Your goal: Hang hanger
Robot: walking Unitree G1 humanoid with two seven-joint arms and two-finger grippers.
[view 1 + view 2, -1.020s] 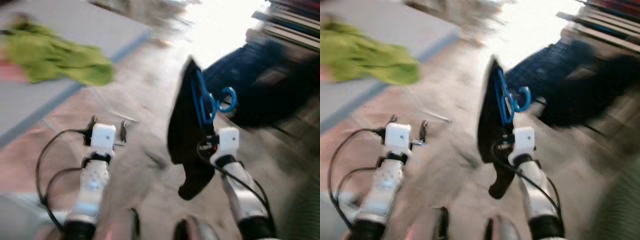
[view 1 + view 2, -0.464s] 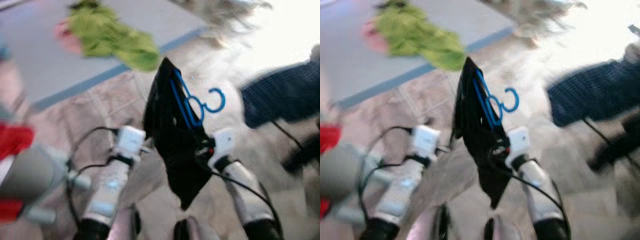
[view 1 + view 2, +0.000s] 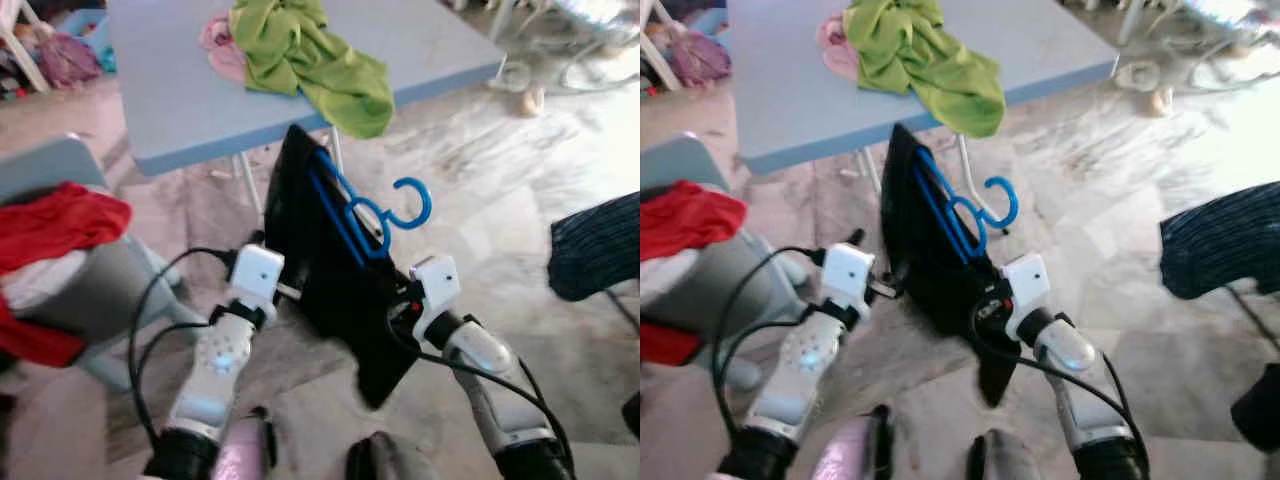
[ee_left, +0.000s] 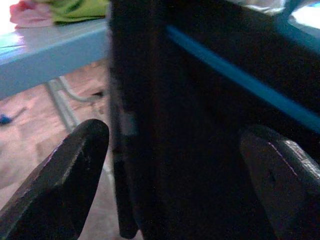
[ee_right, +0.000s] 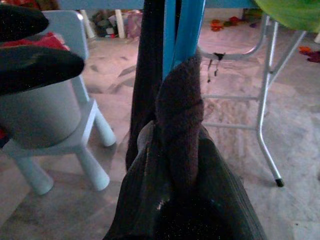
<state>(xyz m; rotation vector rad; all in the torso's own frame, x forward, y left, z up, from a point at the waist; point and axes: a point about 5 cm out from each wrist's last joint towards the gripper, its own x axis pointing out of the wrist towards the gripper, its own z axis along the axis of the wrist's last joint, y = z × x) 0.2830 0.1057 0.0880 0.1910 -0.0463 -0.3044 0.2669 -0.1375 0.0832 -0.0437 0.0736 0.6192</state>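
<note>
Carrying the blue hanger (image 3: pixel 365 205) with its black garment (image 3: pixel 335 280), my right gripper (image 3: pixel 405 300) is at work: clamped on both, hook up. My left gripper (image 3: pixel 290 290), fingers (image 4: pixel 55 185) spread, touches nothing. Blue table (image 3: pixel 170 100) ahead; no rail visible. Next, I judge: take hold of the garment with my left gripper too.

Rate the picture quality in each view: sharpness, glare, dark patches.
Eye views: fairly sharp, slightly soft; floor washed out by glare at upper right, hanger and black garment clear. Left wrist view: dim, garment very close and blurred, left gripper's fingers out of focus. Right wrist view: well lit background, right gripper and garment close and dark.
</note>
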